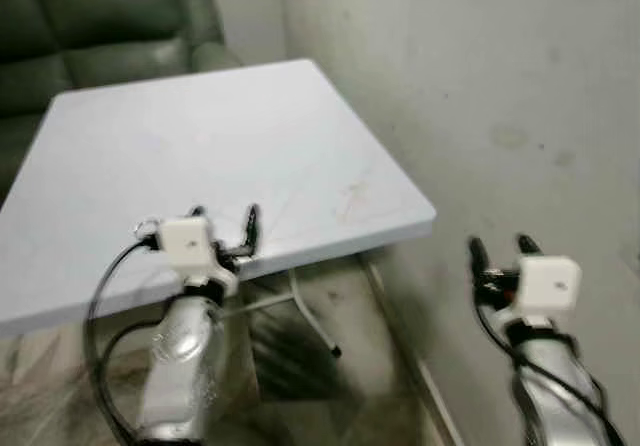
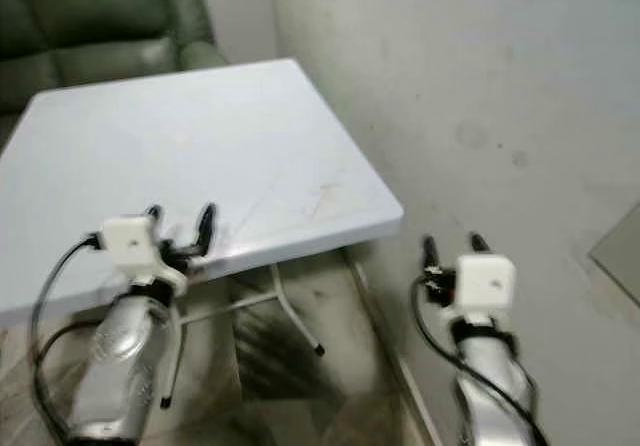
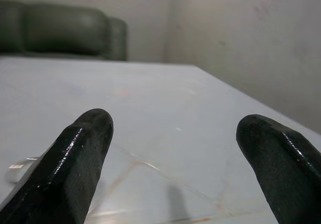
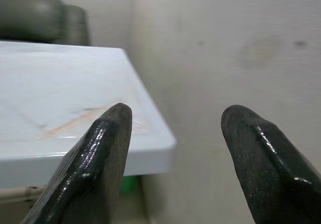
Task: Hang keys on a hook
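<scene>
"Grippers, how are they sitting?"

"I'm seeing the left gripper (image 1: 225, 212) hovering over the near edge of the table (image 1: 300, 146), fingers spread, nothing between them. The right gripper (image 1: 499, 244) is hanging off the table's right corner, near the wall (image 1: 500, 86) — spread as well, holding nothing."

"And the thing to hang?"

"I'm picking out a shiny bit (image 3: 17, 164) lying on the table by a left finger — I cannot tell what it is."
</scene>
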Robot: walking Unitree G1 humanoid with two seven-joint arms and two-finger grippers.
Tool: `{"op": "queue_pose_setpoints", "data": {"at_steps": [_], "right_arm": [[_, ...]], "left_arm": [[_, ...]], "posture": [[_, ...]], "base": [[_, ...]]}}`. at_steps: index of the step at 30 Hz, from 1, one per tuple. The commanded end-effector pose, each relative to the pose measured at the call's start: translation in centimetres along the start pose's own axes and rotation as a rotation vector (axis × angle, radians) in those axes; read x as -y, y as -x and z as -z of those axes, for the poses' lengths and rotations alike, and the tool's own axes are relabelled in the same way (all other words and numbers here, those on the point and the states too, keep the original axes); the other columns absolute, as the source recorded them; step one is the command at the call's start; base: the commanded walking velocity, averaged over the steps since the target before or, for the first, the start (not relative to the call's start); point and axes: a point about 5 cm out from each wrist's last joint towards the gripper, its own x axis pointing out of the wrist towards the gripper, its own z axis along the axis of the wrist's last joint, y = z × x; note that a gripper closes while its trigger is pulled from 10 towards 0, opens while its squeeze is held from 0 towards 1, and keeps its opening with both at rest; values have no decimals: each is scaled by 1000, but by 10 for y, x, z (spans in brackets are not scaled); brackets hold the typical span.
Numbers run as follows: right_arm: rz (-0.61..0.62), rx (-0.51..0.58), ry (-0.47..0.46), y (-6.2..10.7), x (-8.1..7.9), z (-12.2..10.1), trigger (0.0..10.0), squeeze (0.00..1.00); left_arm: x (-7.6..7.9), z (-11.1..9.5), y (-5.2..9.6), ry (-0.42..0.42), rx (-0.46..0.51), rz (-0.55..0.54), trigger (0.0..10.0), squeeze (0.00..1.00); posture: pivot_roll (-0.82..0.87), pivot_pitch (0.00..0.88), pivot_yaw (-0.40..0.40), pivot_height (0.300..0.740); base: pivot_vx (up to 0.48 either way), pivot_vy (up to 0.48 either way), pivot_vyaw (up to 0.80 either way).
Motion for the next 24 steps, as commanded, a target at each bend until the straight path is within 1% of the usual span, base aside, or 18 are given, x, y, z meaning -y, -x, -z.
{"op": "queue_pose_setpoints", "data": {"at_steps": [1, 14, 19, 21, 24], "right_arm": [[18, -7, 12, 1, 8, 0, 10000, 0], [15, 6, 5, -2, 5, -3, 10000, 0], [17, 9, 1, -5, 5, -3, 10000, 0], [18, 21, -20, -6, 5, -4, 10000, 0], [14, 27, -25, -8, 3, -6, 10000, 0]], "left_arm": [[7, -1, -1, 11, 5, 16, 10000, 0], [8, -4, -4, 29, 6, 27, 10000, 0], [9, -5, -7, 33, 5, 30, 10000, 0], [10, -5, -9, 41, 8, 31, 10000, 0], [10, -6, -12, 49, 7, 34, 10000, 0]], "posture": [[-35, 0, -8, 740], [-36, 0, -5, 740], [-36, 0, -4, 740], [-37, 0, -3, 740], [-38, 0, -2, 740]], "base": [[0, 0, 800], [0, 0, 800], [0, 0, 800], [0, 0, 800], [0, 0, 0]]}}
